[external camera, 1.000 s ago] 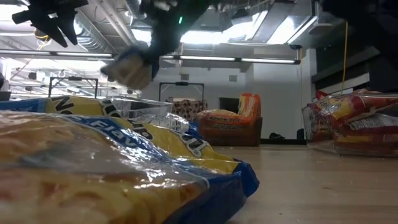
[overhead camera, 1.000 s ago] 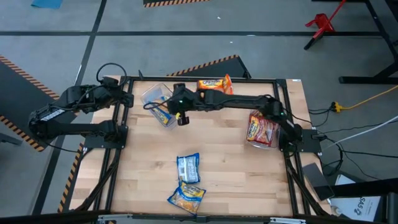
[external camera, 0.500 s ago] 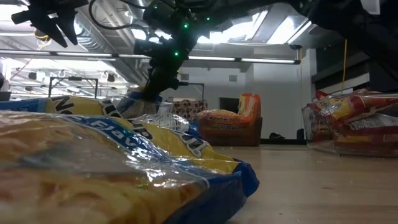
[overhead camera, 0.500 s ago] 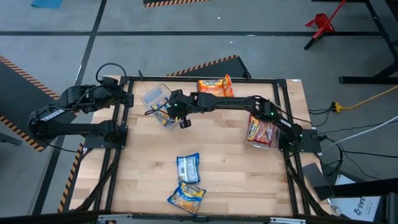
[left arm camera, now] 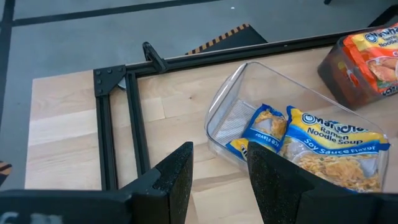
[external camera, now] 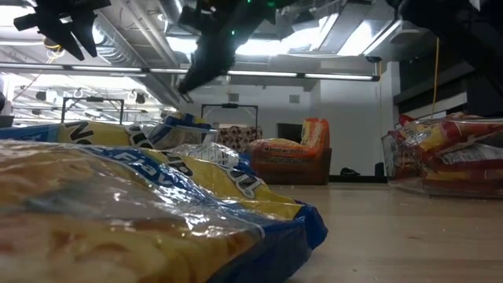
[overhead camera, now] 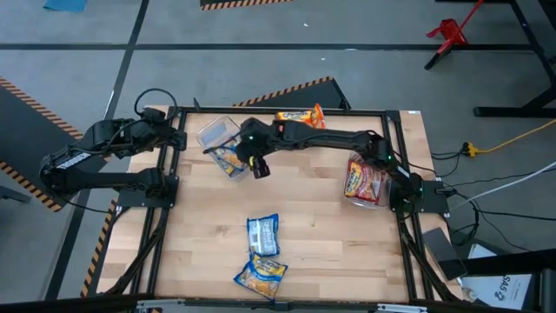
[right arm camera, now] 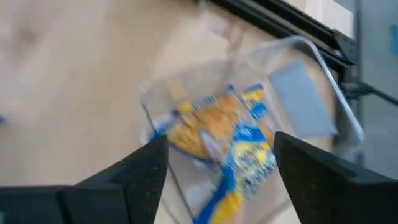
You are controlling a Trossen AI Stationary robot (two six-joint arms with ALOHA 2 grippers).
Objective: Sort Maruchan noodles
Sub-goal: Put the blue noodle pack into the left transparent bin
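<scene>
Right hand (overhead camera: 257,168) open, empty, just above clear bin (overhead camera: 208,133) w/ blue-yellow packets (overhead camera: 228,159); two more packets (overhead camera: 262,235) well off – light, slippery, crinkly; pinch an edge. Left hand (left arm camera: 217,177) part-open, parked.

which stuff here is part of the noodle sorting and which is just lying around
Part of the job:
blue-and-yellow packets in the clear bin
two loose packets on the table
orange packets
red packets
right gripper, jaws open

Lying about:
red stand
yellow cable
</scene>
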